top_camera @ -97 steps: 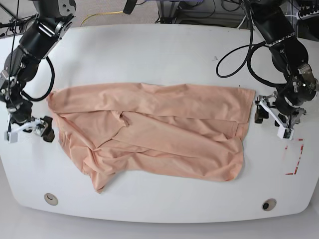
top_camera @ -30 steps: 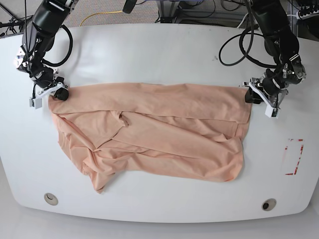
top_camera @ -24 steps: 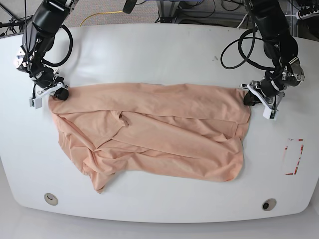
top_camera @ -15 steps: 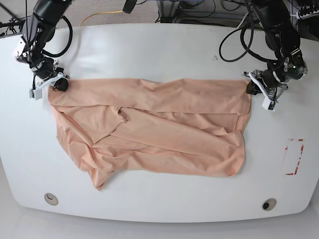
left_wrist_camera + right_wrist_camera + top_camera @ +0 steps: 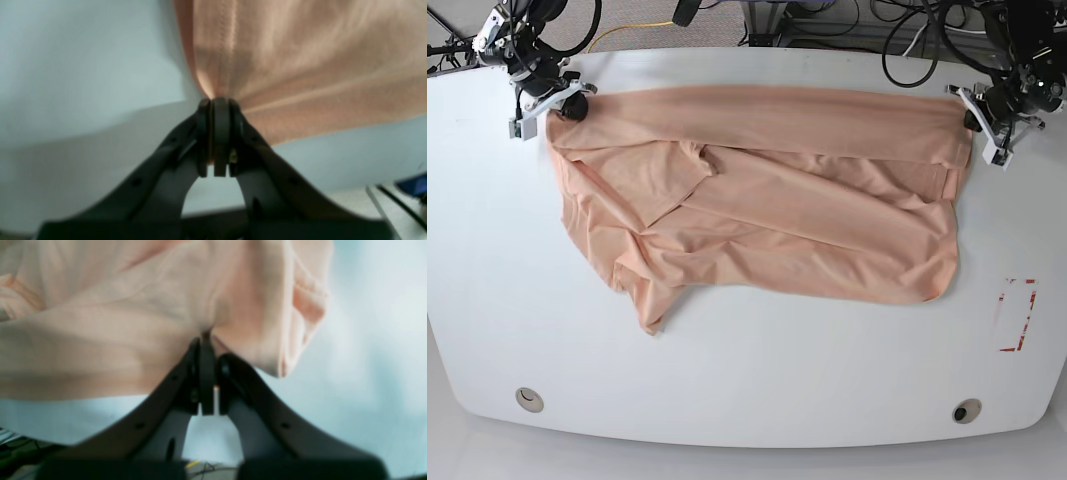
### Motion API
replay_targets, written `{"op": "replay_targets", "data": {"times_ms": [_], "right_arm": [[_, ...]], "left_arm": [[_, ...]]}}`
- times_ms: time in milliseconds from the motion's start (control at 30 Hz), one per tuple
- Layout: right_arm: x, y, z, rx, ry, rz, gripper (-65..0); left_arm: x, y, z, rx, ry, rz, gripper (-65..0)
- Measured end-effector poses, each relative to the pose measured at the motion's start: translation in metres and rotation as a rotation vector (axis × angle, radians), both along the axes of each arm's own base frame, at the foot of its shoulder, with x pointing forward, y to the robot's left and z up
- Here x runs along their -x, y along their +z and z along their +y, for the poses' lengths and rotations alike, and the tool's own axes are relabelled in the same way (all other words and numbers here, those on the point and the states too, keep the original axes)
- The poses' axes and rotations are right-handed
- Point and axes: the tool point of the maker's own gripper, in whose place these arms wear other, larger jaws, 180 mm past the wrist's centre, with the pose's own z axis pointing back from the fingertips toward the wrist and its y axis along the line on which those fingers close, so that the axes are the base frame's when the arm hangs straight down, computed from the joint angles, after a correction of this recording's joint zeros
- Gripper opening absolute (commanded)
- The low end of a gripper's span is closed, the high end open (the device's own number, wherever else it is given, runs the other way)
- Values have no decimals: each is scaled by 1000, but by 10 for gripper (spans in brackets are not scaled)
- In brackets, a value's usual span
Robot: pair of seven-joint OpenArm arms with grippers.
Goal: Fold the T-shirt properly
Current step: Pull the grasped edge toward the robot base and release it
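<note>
I have the left tool clamped on one far corner of the T-shirt and the right tool pinched tight on the other. The shirt lies rumpled across the bench. It looks light and limp, so I judge corner grips suit it best.

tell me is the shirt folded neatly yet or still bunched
Still bunched: the T-shirt lies creased in uneven layers, its far corners pinched by the left end effector and right end effector.

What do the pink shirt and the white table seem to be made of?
The T-shirt looks like soft matte knit fabric, probably cotton: it creases and drapes, with a stitched hem in the left wrist view. The table seems hard, smooth laminate or painted board, faintly glossy.
</note>
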Motion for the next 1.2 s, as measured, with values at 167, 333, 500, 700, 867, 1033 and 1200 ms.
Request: {"op": "replay_targets", "data": {"times_ms": [167,333,500,700,867,1033,1200], "right_arm": [[22,3,9,12,14,29,-650],[34,3,8,24,20,48,-647],[39,2,8,25,20,62,-452],[30,16,8,63,40,23,-38],[18,39,4,106,26,-51,-16],[7,54,-9,139,13,-98,-16],[-19,77,-20,146,19,-192,-16]], "left_arm": [[21,-1,15,-27,30,34,-650],[33,-1,18,-35,14,54,-650],[35,-1,19,-40,9,58,-603],[35,0,23,-55,13,63,-332],[32,5,23,-77,2,67,-310],[20,20,24,-126,-14,67,-310],[-9,44,22,-162,-28,-9,-311]]}}
